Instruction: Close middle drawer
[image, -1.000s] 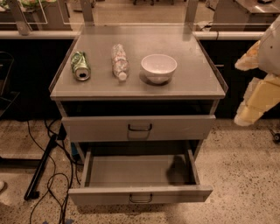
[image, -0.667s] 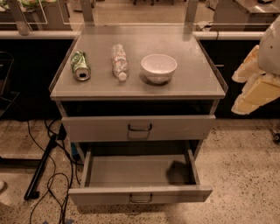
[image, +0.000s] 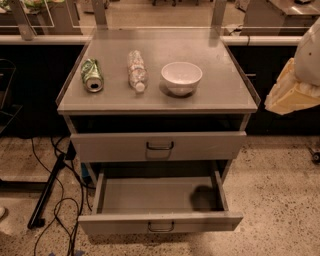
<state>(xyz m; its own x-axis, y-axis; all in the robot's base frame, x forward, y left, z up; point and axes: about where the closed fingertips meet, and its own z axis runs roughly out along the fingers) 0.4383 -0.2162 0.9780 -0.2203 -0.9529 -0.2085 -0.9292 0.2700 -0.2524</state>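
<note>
My gripper has stayed at about the same height, well right of the cabinet; I cannot tell whether it is open or closed. The middle drawer stays pulled out, untouched: closing is pending.

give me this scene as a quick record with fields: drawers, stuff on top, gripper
middle drawer: pulled well out, nothing visible inside, loop handle at front centre
upper drawer: front pushed in, dark gap above it
cabinet top: holds three things in a row
green can: on its side, left
plastic bottle: lying down, middle
white bowl: upright, right
gripper: right edge of view, about cabinet-top height, apart from both drawers
task state: drawer not yet closed
</note>
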